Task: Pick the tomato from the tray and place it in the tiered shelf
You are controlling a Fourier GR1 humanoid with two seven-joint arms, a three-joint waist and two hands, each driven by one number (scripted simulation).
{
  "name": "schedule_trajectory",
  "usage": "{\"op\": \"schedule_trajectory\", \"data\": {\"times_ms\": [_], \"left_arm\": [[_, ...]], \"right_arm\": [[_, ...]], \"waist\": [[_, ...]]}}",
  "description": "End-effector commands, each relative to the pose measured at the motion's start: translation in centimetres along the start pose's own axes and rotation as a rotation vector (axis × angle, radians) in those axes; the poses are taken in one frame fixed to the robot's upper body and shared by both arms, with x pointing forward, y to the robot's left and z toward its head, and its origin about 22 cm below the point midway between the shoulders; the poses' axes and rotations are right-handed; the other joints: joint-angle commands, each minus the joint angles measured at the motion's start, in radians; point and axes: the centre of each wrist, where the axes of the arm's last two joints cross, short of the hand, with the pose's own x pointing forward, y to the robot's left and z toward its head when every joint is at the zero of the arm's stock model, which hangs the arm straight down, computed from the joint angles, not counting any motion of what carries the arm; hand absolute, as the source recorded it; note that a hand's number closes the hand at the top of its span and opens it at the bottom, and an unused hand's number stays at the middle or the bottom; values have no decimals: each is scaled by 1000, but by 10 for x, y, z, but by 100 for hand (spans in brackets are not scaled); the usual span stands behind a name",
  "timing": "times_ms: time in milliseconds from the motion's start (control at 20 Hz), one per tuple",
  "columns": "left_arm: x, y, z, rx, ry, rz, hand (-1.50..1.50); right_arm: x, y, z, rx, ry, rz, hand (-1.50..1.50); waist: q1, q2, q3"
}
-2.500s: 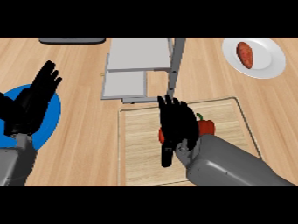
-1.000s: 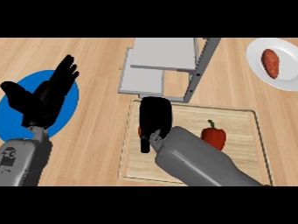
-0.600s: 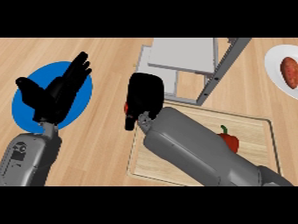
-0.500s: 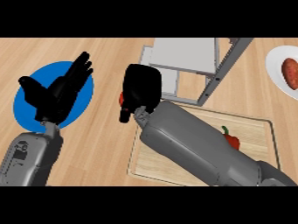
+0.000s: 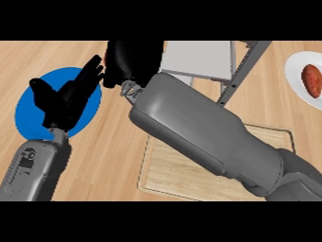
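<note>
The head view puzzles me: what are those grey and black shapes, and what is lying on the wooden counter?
You are looking steeply down from the robot's head at a kitchen counter. The grey shapes are its forearms, each ending in a black hand. The left hand is open, fingers straight, above a blue plate. The right hand is curled beside a grey tiered shelf; whether it holds anything cannot be seen, and no tomato shows. Below the right forearm lies a wooden tray. At the right edge a white plate carries a reddish-brown food item.
</note>
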Motion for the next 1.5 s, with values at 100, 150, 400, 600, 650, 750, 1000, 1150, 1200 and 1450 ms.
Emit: {"op": "schedule_trajectory", "data": {"times_ms": [100, 150, 400, 600, 650, 750, 1000, 1150, 1200, 1450], "left_arm": [[-1, 4, -2, 19, 11, -6, 0], [2, 3, -5, 18, 19, -8, 0], [-4, 7, -4, 36, 18, 0, 0], [-5, 2, -4, 38, 14, 4, 0], [-5, 17, -2, 77, 15, -7, 0], [-2, 17, -3, 74, 17, -1, 0], [-11, 15, 0, 91, 26, 15, 0], [-12, 34, 4, 133, 30, 9, 0], [-18, 36, 10, 132, 45, 5, 0], [-21, 30, 7, 147, 34, 24, 0]], "right_arm": [[35, -31, -14, -174, 197, -115, 150], [43, -38, -16, -201, 200, -97, 150], [60, -52, -25, -274, 278, -64, 150], [60, -56, -40, -306, 355, -43, 150], [56, -52, -44, -310, 373, -13, 150], [62, -61, -49, -332, 388, -38, 150], [51, -53, -56, -347, 415, -112, 150], [55, -61, -59, -366, 424, -127, 150], [47, -54, -64, -361, 449, -96, 150], [41, -48, -65, -380, 447, -146, 150]], "waist": [[-8, -2, -3], [-21, -6, -3], [-36, -9, -3], [-64, -9, -1], [-76, -9, 0], [-81, -10, 0], [-109, -11, 3], [-127, -19, 4], [-144, -25, 5], [-162, -19, 5]]}}
